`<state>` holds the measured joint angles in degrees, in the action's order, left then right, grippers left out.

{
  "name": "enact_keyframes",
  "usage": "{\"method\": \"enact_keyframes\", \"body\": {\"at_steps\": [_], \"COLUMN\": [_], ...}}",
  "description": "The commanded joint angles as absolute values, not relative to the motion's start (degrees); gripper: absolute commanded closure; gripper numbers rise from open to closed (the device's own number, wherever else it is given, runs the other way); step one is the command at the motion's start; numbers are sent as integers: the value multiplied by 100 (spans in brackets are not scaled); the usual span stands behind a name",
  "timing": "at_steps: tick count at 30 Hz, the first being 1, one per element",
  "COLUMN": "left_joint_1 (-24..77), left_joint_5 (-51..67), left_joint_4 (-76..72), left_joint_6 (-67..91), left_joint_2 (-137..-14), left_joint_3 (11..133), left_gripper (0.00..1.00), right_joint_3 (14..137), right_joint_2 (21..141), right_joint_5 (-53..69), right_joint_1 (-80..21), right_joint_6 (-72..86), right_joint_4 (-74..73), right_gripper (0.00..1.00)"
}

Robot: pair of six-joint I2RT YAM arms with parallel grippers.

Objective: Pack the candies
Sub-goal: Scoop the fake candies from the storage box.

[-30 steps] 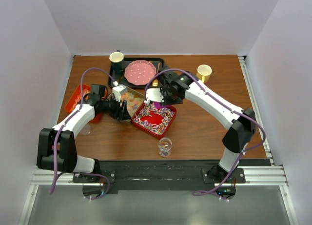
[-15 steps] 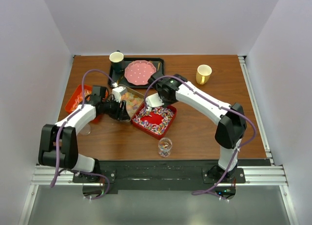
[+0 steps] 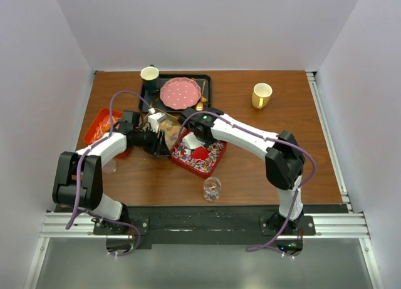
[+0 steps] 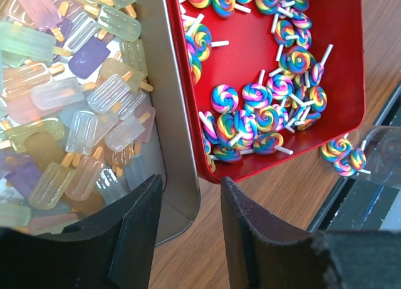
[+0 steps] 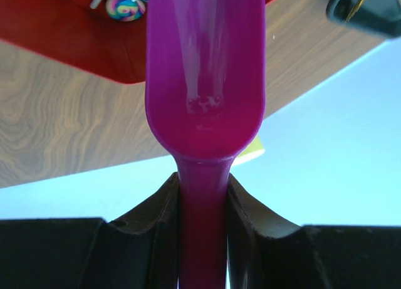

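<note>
Pastel popsicle-shaped candies (image 4: 75,101) fill a silver tin (image 4: 156,82). Rainbow swirl lollipops (image 4: 263,113) lie in a red tray (image 4: 338,38) beside it. My left gripper (image 4: 191,183) is open, one finger over the tin and one outside, with the tin's corner wall between them. My right gripper (image 5: 202,179) is shut on the handle of a purple scoop (image 5: 203,63), whose bowl looks empty, over the red tray's edge (image 5: 62,38). In the top view both grippers, left (image 3: 163,137) and right (image 3: 191,140), meet at the tin and tray (image 3: 216,152). An orange tray (image 3: 99,127) of orange pieces sits at the left.
A clear glass (image 3: 212,189) holding a few swirl lollipops stands near the front; it also shows in the left wrist view (image 4: 343,157). Another glass (image 3: 109,167) is by the left arm. A black tray with a pink dotted plate (image 3: 180,93), a dark cup (image 3: 149,74) and a yellow mug (image 3: 262,94) stand behind.
My right arm has turned the scoop and lowered it slightly over the red tray. My left gripper has shifted slightly at the silver tin.
</note>
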<state>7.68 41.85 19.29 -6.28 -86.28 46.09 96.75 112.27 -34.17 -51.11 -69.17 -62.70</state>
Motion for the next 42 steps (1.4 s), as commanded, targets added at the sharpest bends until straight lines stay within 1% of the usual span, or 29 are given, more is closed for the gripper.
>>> {"method": "enact_keyframes", "body": {"at_steps": [1,4,8,11,15,21,25,32,37,42], "left_joint_1": [826,826,826,826,826,826,817,826,817,817], "left_joint_5": [4412,4465,4544,4535,4491,4509,4553,4781,4895,4904], "left_joint_4": [1661,1758,1732,1696,1758,1775,1819,1819,1837,1828], "left_joint_6": [-519,-624,-624,-606,-650,-677,-703,-747,-773,-765], "left_joint_2": [-8710,-8806,-8895,-8903,-8956,-8965,-9017,-9114,-9220,-9307], "left_joint_3": [4570,4640,4676,4755,4843,4887,4904,4939,5001,5089], "left_gripper": [53,54,55,56,56,57,57,57,58,59], "right_joint_3": [9922,10186,10423,10669,10644,10714,10828,10820,10705,10389], "right_joint_2": [11592,11803,11830,11804,11611,11610,11742,12242,12287,11928], "right_joint_5": [-3972,-3789,-3210,-3050,-3198,-3498,-3612,-3840,-3569,-3103], "right_joint_1": [-5150,-5360,-5730,-5880,-5819,-5415,-5247,-5273,-5527,-5800], "right_joint_6": [-6497,-6390,-6337,-6223,-6231,-6267,-6310,-6434,-6355,-6337], "right_joint_4": [-6354,-6442,-6582,-6846,-6847,-6715,-6478,-5785,-5678,-5801], "right_gripper": [100,100,100,100,100,100,100,100,100,100]}}
